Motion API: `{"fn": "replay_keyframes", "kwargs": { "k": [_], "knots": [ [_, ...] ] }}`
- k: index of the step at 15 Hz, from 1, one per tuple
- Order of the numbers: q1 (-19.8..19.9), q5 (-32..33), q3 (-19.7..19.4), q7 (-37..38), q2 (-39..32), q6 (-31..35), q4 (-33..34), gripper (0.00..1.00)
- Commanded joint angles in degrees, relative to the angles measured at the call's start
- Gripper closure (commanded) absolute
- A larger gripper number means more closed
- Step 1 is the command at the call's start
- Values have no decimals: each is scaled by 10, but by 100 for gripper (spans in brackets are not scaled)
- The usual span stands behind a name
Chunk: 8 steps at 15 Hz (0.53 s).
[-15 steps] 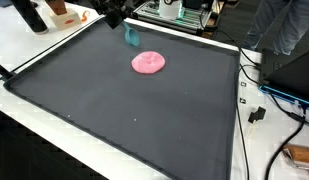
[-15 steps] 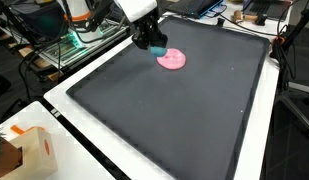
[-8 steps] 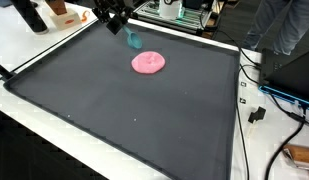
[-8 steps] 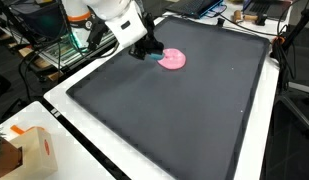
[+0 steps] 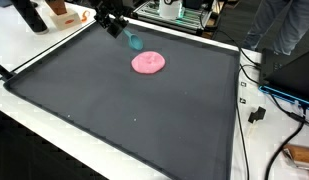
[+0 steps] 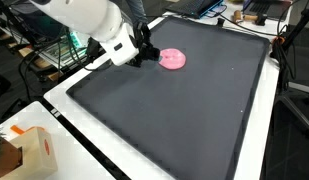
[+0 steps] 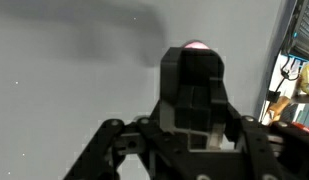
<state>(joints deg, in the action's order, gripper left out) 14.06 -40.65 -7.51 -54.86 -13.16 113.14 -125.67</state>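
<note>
A flat pink disc [image 5: 148, 63] lies on the large black mat [image 5: 114, 115] toward its far side; it shows in both exterior views [image 6: 172, 59]. My gripper [image 5: 123, 30] hangs above the mat's far corner, just beside the disc, shut on a small teal object [image 5: 133, 41] that sticks out below the fingers. In an exterior view the white arm covers part of the gripper [image 6: 145, 57] and the black fingers hide the teal object. In the wrist view the black gripper [image 7: 194, 62] body fills the middle, with the pink disc's [image 7: 197, 45] edge peeking past its tip.
The mat [image 6: 184, 120] has a raised black border. A cardboard box [image 6: 29, 150] stands off one corner. Equipment racks [image 5: 179, 12] stand behind the mat. Cables [image 5: 284, 95] lie alongside it, and a person [image 5: 284, 25] stands beyond them.
The arm has moved down and slightly sideways, carrying the teal object. The arm now covers more of the gripper in an exterior view. The pink disc has not moved.
</note>
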Motion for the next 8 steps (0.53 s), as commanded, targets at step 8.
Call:
{"fn": "replay_keyframes", "kwargs": {
  "k": [8],
  "knots": [
    [52,-58,-14,-54,-62,-94,42,71]
  ]
}}
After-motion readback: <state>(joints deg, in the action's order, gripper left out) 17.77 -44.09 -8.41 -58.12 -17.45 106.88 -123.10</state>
